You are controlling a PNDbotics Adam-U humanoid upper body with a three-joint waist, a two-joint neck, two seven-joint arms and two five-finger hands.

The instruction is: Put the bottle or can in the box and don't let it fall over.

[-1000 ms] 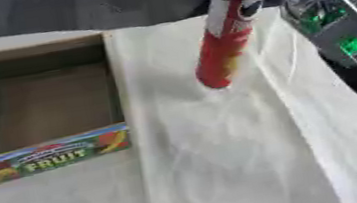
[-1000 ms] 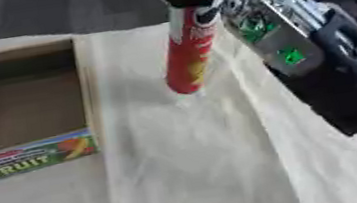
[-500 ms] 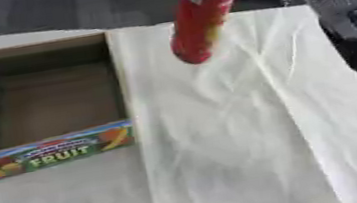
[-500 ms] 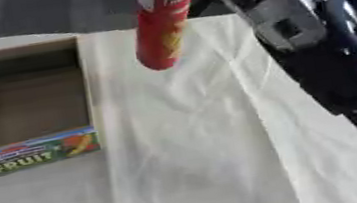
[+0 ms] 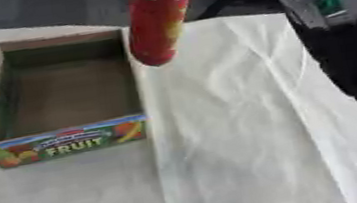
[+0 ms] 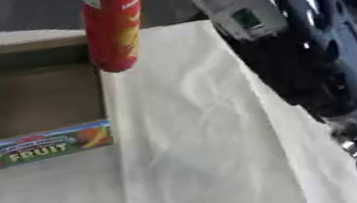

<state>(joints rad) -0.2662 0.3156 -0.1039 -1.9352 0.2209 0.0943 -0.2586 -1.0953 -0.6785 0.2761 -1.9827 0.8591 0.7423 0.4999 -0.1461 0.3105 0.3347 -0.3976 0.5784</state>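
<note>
One cream cloth (image 5: pixel 243 154) covers the table. On it, at my left, sits the open fruit box (image 5: pixel 64 141), nothing inside that I can see. My right arm (image 6: pixel 299 55) reaches in from the upper right, but its hand lies above the frame, so I cannot tell how my fingers sit. The tall red can (image 5: pixel 157 21) hangs in the air, nearly upright, its base over the box's right wall. It looks stiff, smooth and probably light; tall and narrow, it would tip easily, so a hold high on the body suits.
</note>
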